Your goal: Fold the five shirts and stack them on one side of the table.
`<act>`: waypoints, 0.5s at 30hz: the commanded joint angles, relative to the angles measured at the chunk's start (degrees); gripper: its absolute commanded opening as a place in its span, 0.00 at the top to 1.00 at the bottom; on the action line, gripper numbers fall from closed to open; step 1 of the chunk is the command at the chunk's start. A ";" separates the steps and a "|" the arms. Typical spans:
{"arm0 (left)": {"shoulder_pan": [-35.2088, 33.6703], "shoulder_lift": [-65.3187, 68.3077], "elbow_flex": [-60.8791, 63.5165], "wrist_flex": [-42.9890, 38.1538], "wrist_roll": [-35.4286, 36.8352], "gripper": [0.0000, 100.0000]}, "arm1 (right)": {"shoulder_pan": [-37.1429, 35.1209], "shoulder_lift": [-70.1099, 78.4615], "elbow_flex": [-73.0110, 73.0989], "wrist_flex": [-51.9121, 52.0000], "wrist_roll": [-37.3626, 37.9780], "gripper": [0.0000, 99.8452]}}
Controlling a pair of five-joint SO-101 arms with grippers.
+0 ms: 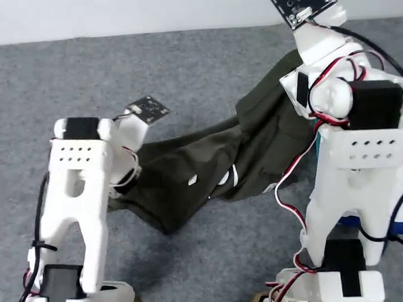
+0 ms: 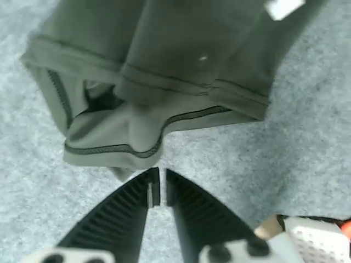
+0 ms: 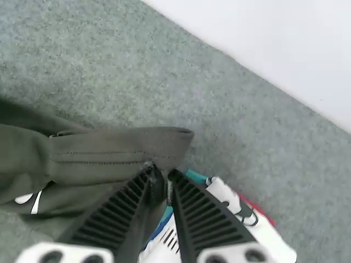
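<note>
Tension control governs this step: the olive shirt (image 1: 209,164) lies bunched between the arms on the grey table (image 1: 182,63), so it likely needs spreading flat before any fold. The right gripper (image 3: 160,178) is clamped on one hem edge, held raised above the folded stack (image 3: 219,192). The left gripper (image 2: 159,178) has its jaws closed to a slit at the opposite hem; whether cloth is pinched cannot be told. Draw both ends apart evenly and low. Open room lies left and toward the far table edge. Keep the cloth clear of the stack.
</note>
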 commanded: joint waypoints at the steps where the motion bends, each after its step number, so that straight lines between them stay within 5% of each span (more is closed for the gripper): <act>1: 4.57 0.26 1.54 -0.79 0.44 0.88 | -0.31 0.22 0.79 0.40 -0.62 0.99; 15: 9.14 19.34 -2.24 -13.54 4.57 0.83 | -0.31 1.01 2.37 0.40 -0.62 0.99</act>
